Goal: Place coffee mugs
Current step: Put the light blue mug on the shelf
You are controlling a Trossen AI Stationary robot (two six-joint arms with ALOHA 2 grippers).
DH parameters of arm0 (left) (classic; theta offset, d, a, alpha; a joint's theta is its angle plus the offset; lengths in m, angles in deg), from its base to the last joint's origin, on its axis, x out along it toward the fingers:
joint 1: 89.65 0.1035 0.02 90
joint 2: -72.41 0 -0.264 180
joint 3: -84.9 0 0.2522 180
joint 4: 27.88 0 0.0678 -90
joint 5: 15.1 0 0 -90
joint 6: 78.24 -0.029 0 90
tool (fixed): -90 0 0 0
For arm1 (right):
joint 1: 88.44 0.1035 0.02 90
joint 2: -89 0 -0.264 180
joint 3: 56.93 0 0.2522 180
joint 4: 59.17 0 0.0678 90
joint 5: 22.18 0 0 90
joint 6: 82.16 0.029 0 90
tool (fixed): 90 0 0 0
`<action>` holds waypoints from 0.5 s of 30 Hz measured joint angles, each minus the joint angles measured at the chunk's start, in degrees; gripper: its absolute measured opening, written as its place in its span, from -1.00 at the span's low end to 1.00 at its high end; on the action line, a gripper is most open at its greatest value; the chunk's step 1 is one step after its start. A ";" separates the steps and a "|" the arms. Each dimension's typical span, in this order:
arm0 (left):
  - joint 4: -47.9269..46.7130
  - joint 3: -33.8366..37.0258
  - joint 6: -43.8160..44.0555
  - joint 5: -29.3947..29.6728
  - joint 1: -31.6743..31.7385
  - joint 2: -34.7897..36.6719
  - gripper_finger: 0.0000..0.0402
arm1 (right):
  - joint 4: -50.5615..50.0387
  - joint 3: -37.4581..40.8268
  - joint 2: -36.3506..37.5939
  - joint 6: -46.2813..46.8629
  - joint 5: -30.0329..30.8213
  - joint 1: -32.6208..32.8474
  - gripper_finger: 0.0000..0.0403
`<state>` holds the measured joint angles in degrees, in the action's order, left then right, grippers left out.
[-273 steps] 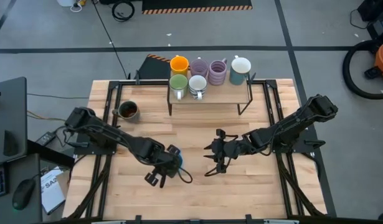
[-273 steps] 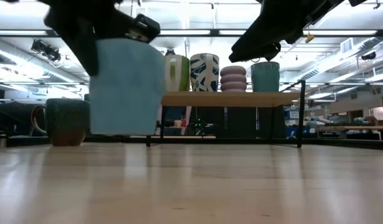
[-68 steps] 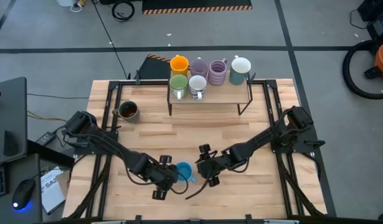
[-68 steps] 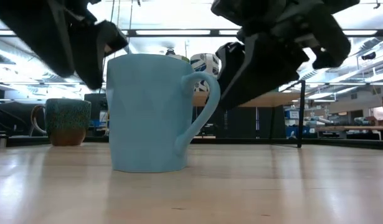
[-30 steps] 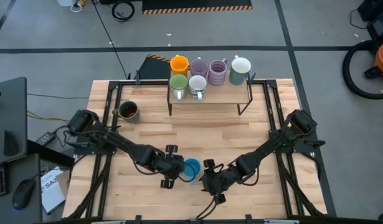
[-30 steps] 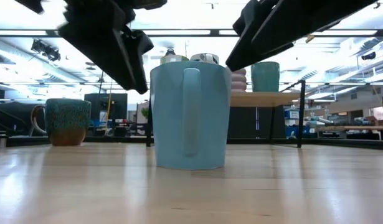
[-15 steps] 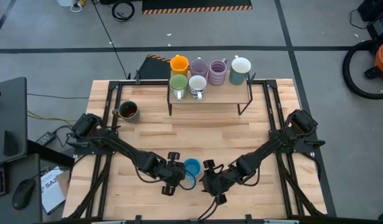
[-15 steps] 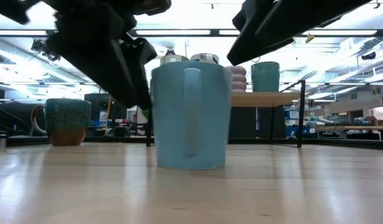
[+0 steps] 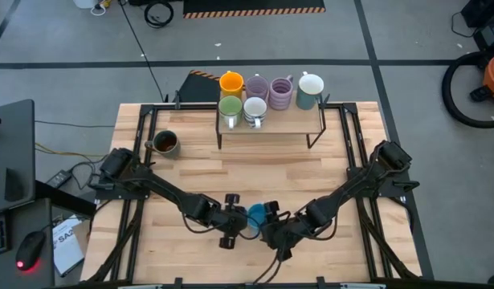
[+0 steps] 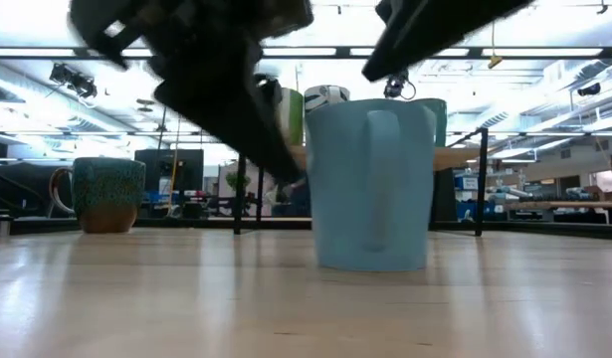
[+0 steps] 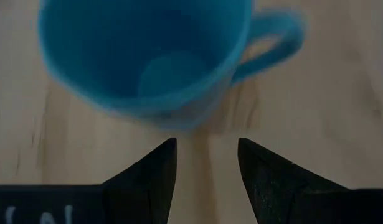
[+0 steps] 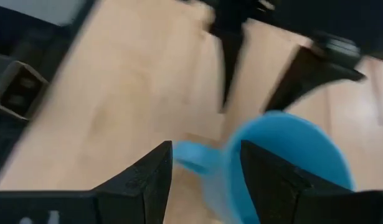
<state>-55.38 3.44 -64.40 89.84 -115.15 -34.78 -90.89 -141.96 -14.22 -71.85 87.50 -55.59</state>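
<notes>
**Blue mug shifted right between the two grippers**

Shifted: blue mug (image 9: 255, 215) sits further right on the table than half a second ago, left arm stretched further toward it.

Table (image 9: 263, 172): pale wood, dark frame rails along both sides.

Shelf (image 9: 271, 122): low wooden riser at the table's far edge. On it, orange mug (image 9: 231, 83), two pale purple mugs (image 9: 257, 87) (image 9: 280, 94), green mug (image 9: 230, 107), white patterned mug (image 9: 255, 109), and a teal-sided mug with white inside (image 9: 309, 87).

Blue mug: upright on the table's near half, well apart from the shelf, handle toward the near edge.

Left gripper (image 9: 232, 221): just beside the blue mug's left side, fingers (image 11: 147, 180) parted a little, holding nothing, mug just ahead of the tips.

Right gripper (image 9: 272, 227): just beside the blue mug on its right, fingers (image 12: 147, 180) parted, empty, handle (image 12: 190, 155) between them in the wrist view.

Dark mug (image 9: 165, 143): brown inside, near the table's left edge, left of the shelf.
</notes>
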 joint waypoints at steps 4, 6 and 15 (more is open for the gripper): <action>3.47 0.00 -0.95 0.02 0.22 -0.79 -0.12 | -2.74 0.00 -0.07 2.05 1.69 -0.38 -0.04; 5.48 -0.06 -1.86 -0.06 0.22 -1.40 -0.12 | -3.14 0.00 -0.07 3.10 1.01 -0.40 -0.04; 4.97 -0.07 -2.85 -0.13 0.09 -1.50 -0.12 | -6.94 0.00 -0.07 6.24 -3.20 -0.42 -0.04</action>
<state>-50.41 3.37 -67.24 89.71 -115.05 -36.27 -97.82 -141.96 -14.29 -65.61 84.30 -56.01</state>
